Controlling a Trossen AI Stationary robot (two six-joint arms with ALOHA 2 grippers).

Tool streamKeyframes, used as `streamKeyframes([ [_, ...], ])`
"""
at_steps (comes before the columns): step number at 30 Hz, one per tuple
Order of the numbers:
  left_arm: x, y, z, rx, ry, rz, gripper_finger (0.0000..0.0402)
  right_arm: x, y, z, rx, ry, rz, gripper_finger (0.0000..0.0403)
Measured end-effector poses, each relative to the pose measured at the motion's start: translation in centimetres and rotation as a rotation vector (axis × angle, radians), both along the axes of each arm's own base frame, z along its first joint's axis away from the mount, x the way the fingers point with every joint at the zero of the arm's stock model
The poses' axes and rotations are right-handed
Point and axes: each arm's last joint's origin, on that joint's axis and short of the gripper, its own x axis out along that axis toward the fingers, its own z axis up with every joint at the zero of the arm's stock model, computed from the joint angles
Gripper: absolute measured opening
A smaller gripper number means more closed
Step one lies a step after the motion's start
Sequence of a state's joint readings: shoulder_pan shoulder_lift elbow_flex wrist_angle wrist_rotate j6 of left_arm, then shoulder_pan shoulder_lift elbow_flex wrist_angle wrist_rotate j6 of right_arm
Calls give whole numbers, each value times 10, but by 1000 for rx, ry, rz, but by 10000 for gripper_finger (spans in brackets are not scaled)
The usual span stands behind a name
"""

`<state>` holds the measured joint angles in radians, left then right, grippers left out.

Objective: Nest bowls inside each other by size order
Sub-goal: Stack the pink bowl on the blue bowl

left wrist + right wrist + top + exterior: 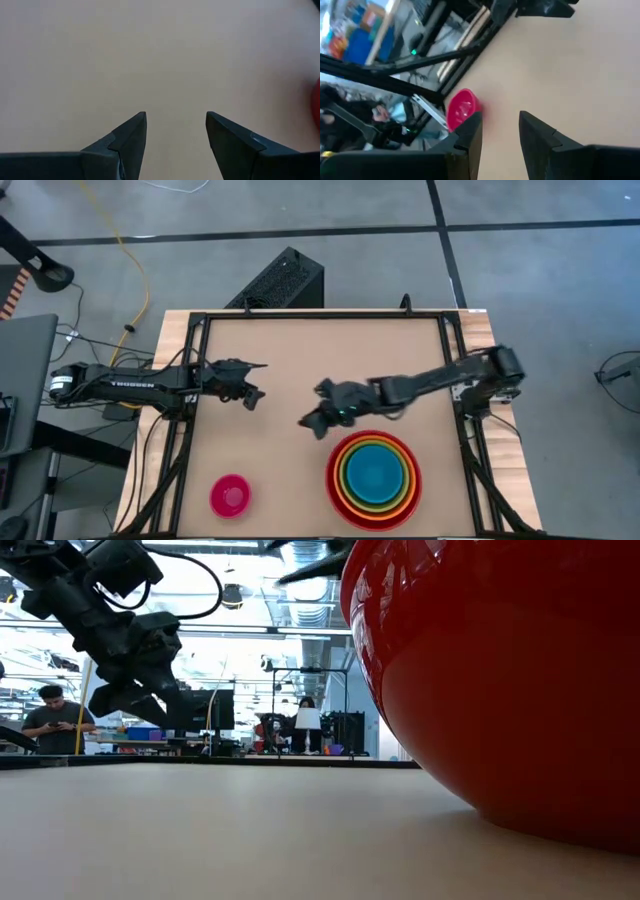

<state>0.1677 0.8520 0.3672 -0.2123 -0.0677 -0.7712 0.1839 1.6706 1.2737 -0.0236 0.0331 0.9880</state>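
Near the table's front right, the red bowl (373, 474) holds the orange, lime green and blue bowls nested inside it; its wall fills the right of the low view (500, 680). The pink bowl (230, 496) sits alone at the front left and also shows in the right wrist view (462, 108). My right gripper (312, 418) hovers open and empty near the table's middle, just beyond the stack's far-left rim. My left gripper (255, 383) hovers open and empty at the table's left, over bare tabletop (175, 75).
A dark frame (300, 315) runs along the table's far, left and right edges. The brown tabletop (300, 360) lies bare between the arms and the bowls. People (50, 715) stand in the room beyond the table.
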Motion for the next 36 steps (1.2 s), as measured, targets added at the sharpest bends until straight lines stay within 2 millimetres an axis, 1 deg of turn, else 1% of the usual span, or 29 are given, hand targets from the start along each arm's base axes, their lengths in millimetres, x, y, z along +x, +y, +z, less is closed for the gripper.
streamKeyframes([
  [3,-2,0,-2,-2,27,5,194,34,-2,-3,-12,-8,74,132],
  [6,-4,0,-4,-6,60,7,194,70,3,-5,-35,-7,160,132],
  [9,-6,0,-7,-4,96,16,194,99,2,-9,-65,46,222,132],
  [11,-7,0,-7,-2,102,19,194,113,-2,-12,-83,97,246,132],
  [14,-7,0,-8,-1,108,19,194,134,-3,-19,-90,129,273,132],
  [17,-8,0,-8,3,122,27,194,151,7,-28,-100,117,339,132],
  [21,-11,1,-11,23,162,84,194,166,29,-41,-120,96,403,132],
  [23,-14,1,-13,8,184,141,194,172,40,-50,-134,95,425,132],
  [24,-15,1,-13,1,192,161,194,175,46,-58,-141,98,427,132],
  [26,-16,1,-14,-2,212,179,194,178,55,-70,-143,88,414,132],
  [28,-18,1,-15,-10,225,177,194,178,61,-82,-140,117,388,132],
  [32,-18,1,-16,14,238,183,194,178,71,-88,-157,118,350,132],
  [35,-18,0,-15,48,238,198,194,181,74,-95,-163,116,291,132],
  [36,-18,0,-15,52,238,198,194,182,76,-101,-155,117,280,132],
])
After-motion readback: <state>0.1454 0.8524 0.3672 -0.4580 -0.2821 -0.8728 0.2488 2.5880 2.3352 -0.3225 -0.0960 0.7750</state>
